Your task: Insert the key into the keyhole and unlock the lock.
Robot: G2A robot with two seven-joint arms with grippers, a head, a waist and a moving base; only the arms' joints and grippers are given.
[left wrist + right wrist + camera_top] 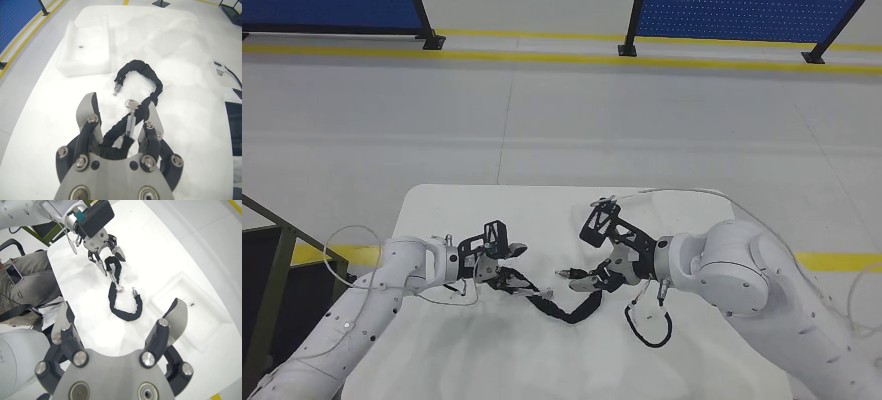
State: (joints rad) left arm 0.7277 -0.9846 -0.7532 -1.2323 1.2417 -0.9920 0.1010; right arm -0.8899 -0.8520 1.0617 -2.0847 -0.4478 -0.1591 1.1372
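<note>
Top view: both arms bent inward over the white table (462, 215), left gripper (510, 265) and right gripper (590, 262) flanking the lock (564, 310); grey floor (642, 120) with yellow lines beyond.

Left wrist view: left gripper (121, 115) spread wide astride the cylinder end of the lock (149, 75), clamping nothing, perhaps brushing its sleeve; key (131, 104) seated in the keyhole; foam tray (85, 56) past the lock.

Right wrist view: right gripper (121, 304) gaping, empty, above the lock (122, 314).

Lab or test hall: grey floor (442, 120), yellow lines (542, 57), blue partition screens (332, 12).
</note>
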